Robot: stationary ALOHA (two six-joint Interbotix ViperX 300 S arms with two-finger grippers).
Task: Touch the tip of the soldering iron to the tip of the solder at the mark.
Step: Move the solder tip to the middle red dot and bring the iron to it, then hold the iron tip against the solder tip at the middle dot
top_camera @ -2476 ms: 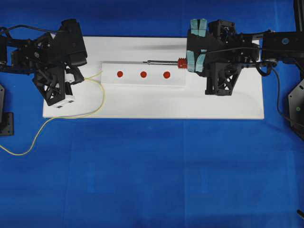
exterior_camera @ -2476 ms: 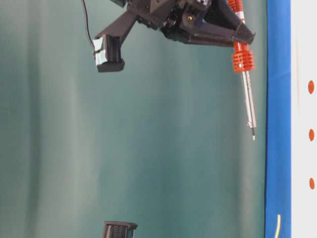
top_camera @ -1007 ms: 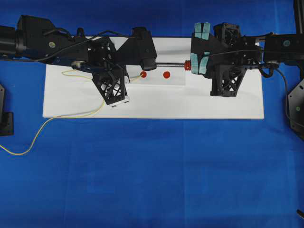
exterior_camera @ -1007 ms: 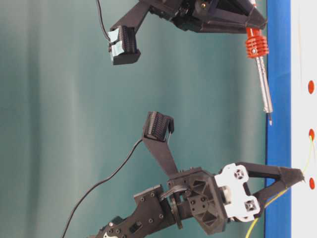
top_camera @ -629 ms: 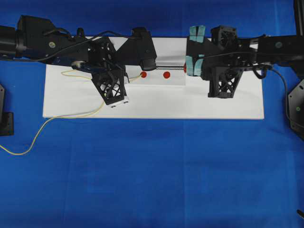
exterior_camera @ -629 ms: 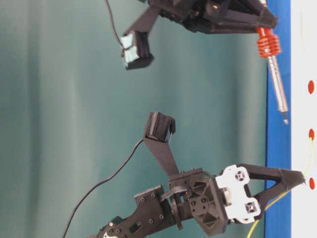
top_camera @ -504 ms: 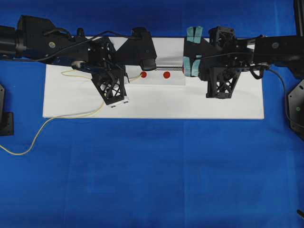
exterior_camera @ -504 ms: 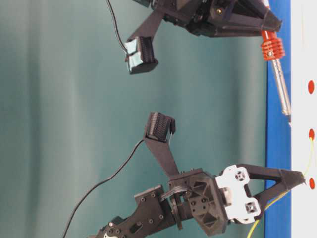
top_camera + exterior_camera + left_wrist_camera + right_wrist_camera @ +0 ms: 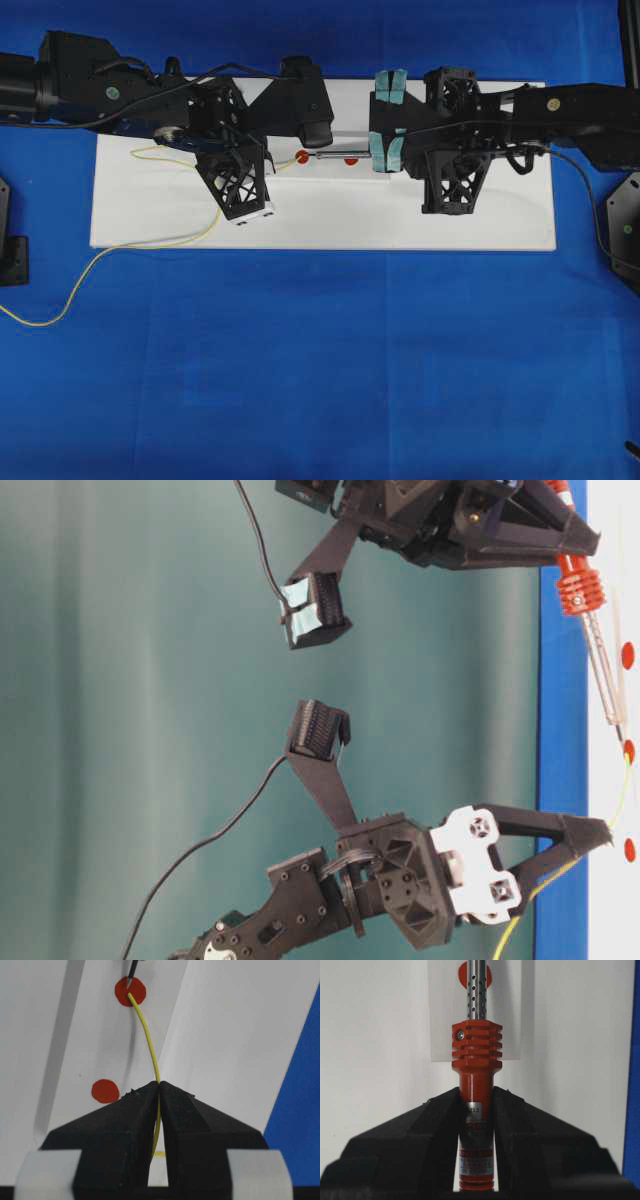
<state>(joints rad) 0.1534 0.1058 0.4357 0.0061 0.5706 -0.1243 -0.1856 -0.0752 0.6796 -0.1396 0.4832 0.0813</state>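
Count of things on the white board

One orange-red-handled soldering iron (image 9: 342, 155), one thin yellow solder wire (image 9: 120, 250), three round red marks (image 9: 130, 991), one raised white block.

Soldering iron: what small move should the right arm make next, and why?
Probably only a slight further advance, if any. In the left wrist view the soldering iron tip sits at the red mark, right by the end of the solder; whether they touch is unclear. The left gripper should hold the wire steady.
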